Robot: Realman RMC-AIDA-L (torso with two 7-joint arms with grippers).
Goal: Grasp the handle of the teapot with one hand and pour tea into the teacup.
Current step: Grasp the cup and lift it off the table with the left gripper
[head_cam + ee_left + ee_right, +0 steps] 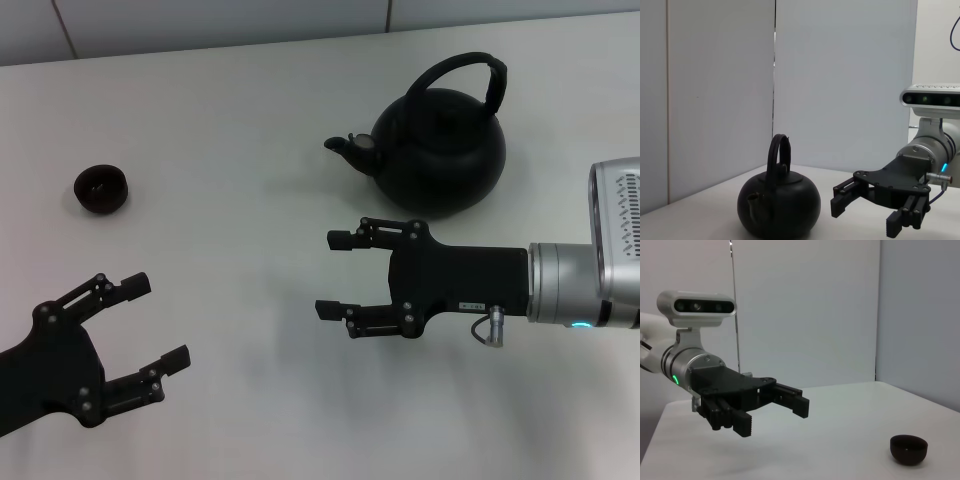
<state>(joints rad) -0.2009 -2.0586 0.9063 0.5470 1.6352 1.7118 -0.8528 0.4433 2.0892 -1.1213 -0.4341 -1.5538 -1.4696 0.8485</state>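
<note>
The matte-black teapot [440, 150] stands on the white table at the back right, its spout pointing to the left. Its arched handle [470, 70] stands upright. It also shows in the left wrist view [780, 207]. The small dark teacup [101, 189] sits far left and also shows in the right wrist view [909, 448]. My right gripper [330, 276] is open and empty, just in front of the teapot, apart from it, fingers pointing left; it also shows in the left wrist view [865, 217]. My left gripper [160, 322] is open and empty at the front left, nearer me than the cup.
The white table [250, 130] ends at a pale wall [300, 20] along the back. Bare tabletop lies between the cup and the teapot. The right wrist view shows the left gripper [772, 417] above the table.
</note>
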